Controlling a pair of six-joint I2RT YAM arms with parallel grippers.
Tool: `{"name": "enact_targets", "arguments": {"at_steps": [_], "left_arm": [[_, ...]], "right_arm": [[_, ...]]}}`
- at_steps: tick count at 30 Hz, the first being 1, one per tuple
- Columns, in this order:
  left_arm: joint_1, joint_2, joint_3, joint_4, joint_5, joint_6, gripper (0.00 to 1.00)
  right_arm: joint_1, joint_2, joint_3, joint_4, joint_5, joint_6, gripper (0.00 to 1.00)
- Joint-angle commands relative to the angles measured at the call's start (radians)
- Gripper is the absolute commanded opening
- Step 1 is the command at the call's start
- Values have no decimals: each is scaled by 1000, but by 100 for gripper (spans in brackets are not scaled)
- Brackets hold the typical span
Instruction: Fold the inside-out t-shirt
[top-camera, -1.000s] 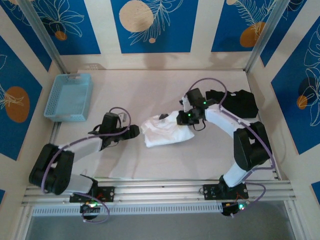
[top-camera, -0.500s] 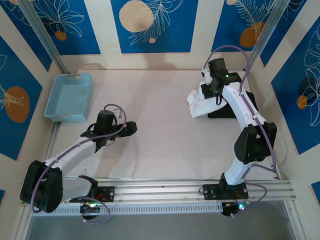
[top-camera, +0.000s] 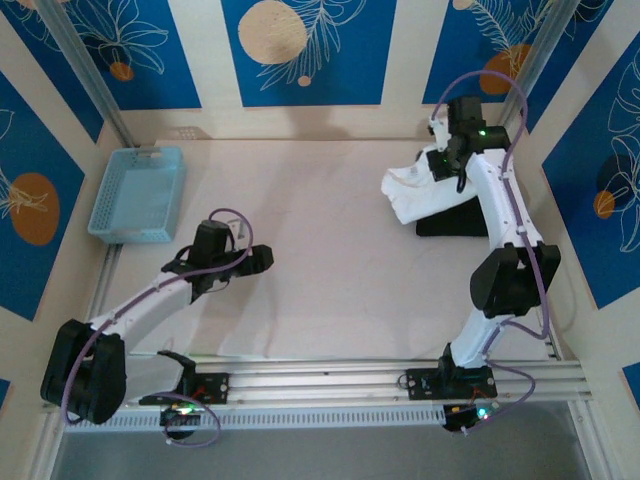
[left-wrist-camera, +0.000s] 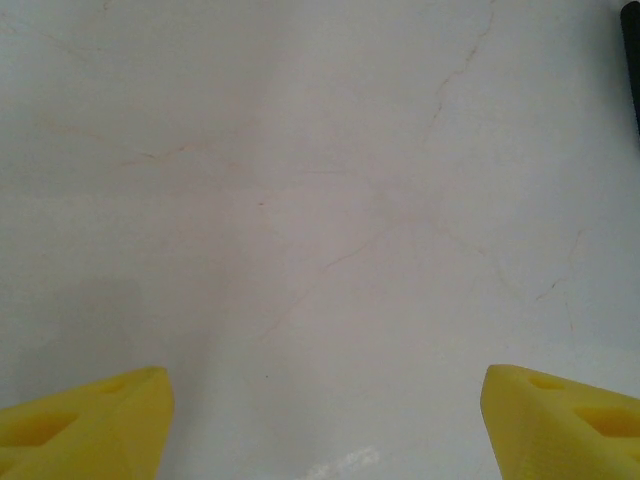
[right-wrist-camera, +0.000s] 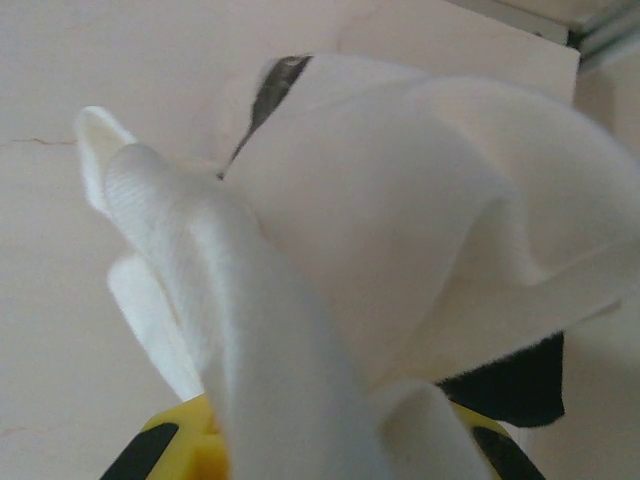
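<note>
Farther toward the far right corner than half a second ago, the right gripper (top-camera: 438, 165) is clamped on the bunched inside-out t-shirt (top-camera: 412, 192). The shirt lies partly over the left edge of the black folded garment (top-camera: 452, 220). At near left, the left gripper (left-wrist-camera: 325, 425) has its fingers spread wide and empty above the bare table (top-camera: 330, 220).

A robot lab booth: aluminium rail (top-camera: 320, 378) mount, blue printed wall panels (top-camera: 345, 60).
</note>
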Motion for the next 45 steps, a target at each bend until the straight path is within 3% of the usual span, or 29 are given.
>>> {"name": "enact_targets", "arguments": {"at_steps": [1, 3, 6, 9, 14, 16, 19, 23, 26, 29, 32, 34, 36, 39, 41, 45], "left_arm": [[6, 37, 45, -12, 41, 4, 80], [6, 60, 56, -14, 53, 1, 80], [5, 90, 72, -24, 71, 1, 80], [5, 108, 84, -37, 74, 6, 80], [6, 126, 103, -60, 67, 11, 80], [5, 129, 105, -63, 58, 11, 80], [5, 131, 104, -66, 45, 11, 80], [5, 110, 98, -77, -5, 28, 81], [5, 57, 91, -85, -71, 56, 81], [7, -30, 76, -86, -200, 94, 82], [10, -147, 28, -52, -379, 150, 88], [11, -228, -25, -3, -514, 180, 100], [14, -305, -104, 99, -614, 237, 100], [17, -363, -213, 285, -712, 327, 100], [22, -354, -270, 423, -743, 409, 100], [53, -182, -347, 724, -753, 562, 100]], "right_arm": [[-75, -18, -3, -4, -36, -14, 6], [-144, 24, -18, 19, -55, -1, 8], [-225, 167, 23, 28, 74, 31, 14], [-270, 335, 129, 39, 179, 88, 30], [-265, 491, 232, 121, 317, 110, 58], [-254, 492, 248, 140, 342, 120, 71], [-218, 413, 191, 191, 353, 117, 80], [-172, 202, 11, 267, 352, 136, 86], [-138, 7, -152, 280, 274, 217, 87], [-103, -267, -424, 382, 41, 335, 88], [-43, -567, -750, 563, -127, 413, 99], [0, -717, -924, 666, -141, 451, 99], [54, -821, -1093, 792, -109, 466, 99], [125, -870, -1305, 995, 12, 452, 99], [140, -854, -1429, 1172, 27, 428, 99], [130, -718, -1589, 1519, 21, 377, 99]]}}
